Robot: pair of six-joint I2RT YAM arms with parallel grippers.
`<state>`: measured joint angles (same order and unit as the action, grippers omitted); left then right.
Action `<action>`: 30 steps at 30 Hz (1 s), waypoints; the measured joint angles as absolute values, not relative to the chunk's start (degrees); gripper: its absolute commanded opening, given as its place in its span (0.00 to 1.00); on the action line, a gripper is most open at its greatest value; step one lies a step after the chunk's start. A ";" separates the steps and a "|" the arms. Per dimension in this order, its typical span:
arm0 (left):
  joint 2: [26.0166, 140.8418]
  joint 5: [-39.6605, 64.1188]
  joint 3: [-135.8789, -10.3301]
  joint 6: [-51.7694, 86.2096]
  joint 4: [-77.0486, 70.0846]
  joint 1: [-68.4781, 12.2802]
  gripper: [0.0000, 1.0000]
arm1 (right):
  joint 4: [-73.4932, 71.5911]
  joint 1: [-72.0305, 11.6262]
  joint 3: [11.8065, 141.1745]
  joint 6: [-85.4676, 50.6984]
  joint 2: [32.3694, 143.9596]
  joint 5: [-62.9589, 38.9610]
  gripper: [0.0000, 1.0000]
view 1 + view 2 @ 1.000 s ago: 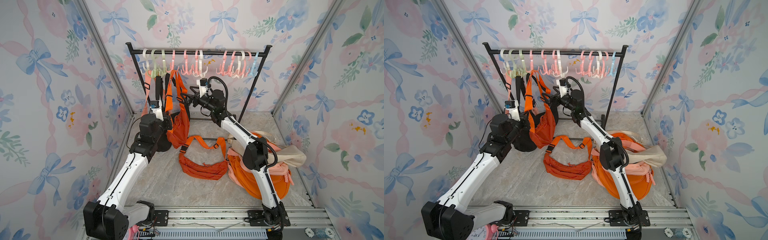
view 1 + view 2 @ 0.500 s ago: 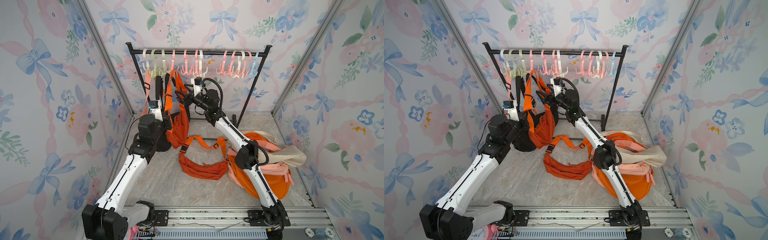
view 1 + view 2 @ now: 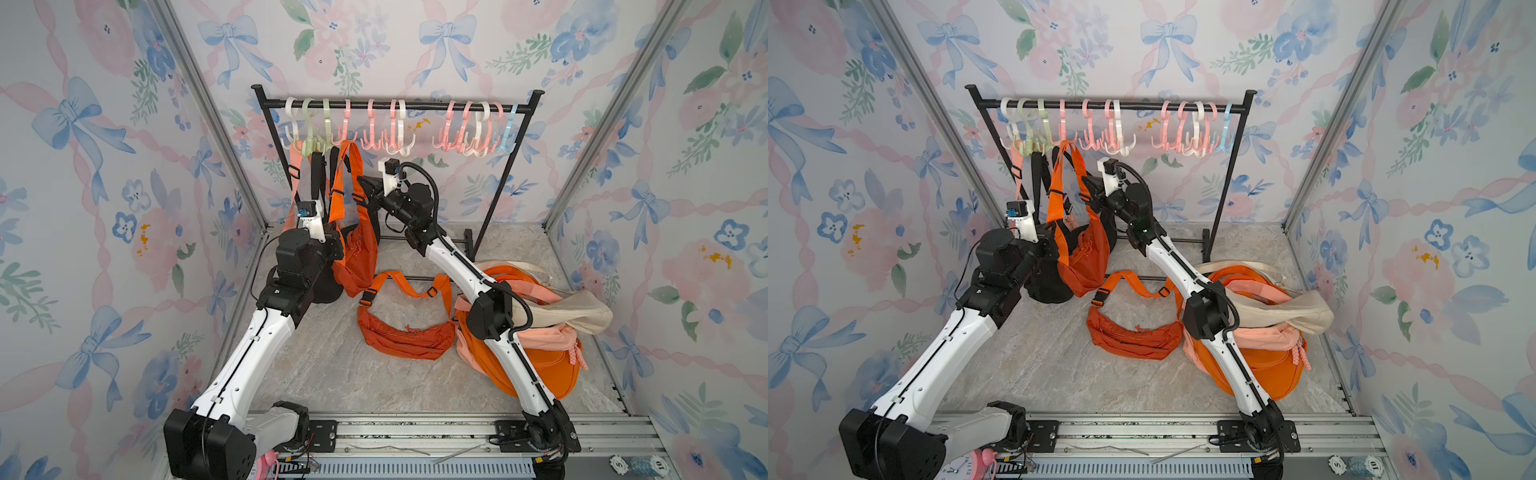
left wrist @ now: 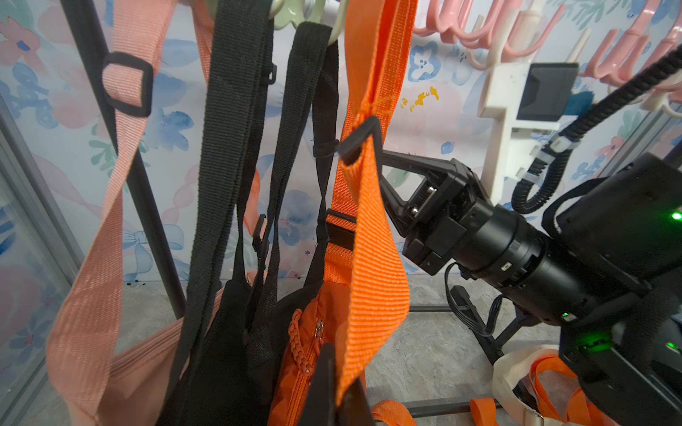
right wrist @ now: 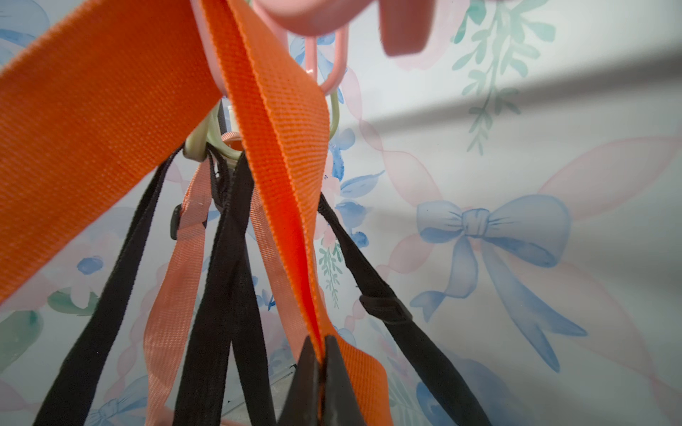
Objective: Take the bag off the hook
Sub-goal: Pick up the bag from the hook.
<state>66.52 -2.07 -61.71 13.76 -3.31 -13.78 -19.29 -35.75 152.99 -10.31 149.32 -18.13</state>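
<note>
An orange bag [image 3: 358, 254] [image 3: 1084, 262] hangs by its strap [image 3: 351, 163] from a pink hook [image 3: 347, 124] [image 3: 1064, 128] on the black rail. In the left wrist view my left gripper [image 4: 337, 369] is shut on a lower length of the orange strap [image 4: 369, 258], close to the bag's zip. Higher up, my right gripper [image 3: 364, 183] [image 3: 1086, 183] is shut on the same strap, below the hook. The right wrist view shows its tips [image 5: 323, 343] pinching the strap [image 5: 284, 147], which runs up over the pink hook [image 5: 313, 14].
A black bag [image 3: 320, 286] and a peach strap [image 3: 294, 183] hang on green hooks left of the orange one. Another orange bag [image 3: 399, 336] lies on the floor. A pile of orange, peach and cream bags [image 3: 552, 324] sits at the right. Several bare hooks line the rail [image 3: 419, 107].
My right gripper has moved left to the orange strap and shut on it; it was open before. The left arm has held still.
</note>
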 measured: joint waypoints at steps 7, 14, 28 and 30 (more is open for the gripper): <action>66.57 -2.09 -61.71 13.76 -3.38 -13.78 0.00 | -21.10 -35.73 151.30 -11.35 149.27 -18.15 0.00; 66.87 -2.07 -61.71 13.82 -3.62 -12.80 0.00 | -21.61 -35.73 148.38 -12.71 146.91 -18.39 0.00; 70.67 -1.41 -65.84 15.46 -3.53 -11.22 0.00 | -22.61 -35.68 143.70 -15.09 142.26 -19.07 0.00; 70.81 -1.41 -66.98 15.46 -3.51 -11.22 0.00 | -22.74 -35.68 143.48 -15.25 142.02 -19.27 0.00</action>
<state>70.81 -1.41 -66.98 15.46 -3.51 -11.22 -22.74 -35.68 143.48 -15.25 142.02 -19.27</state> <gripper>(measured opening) 0.044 0.048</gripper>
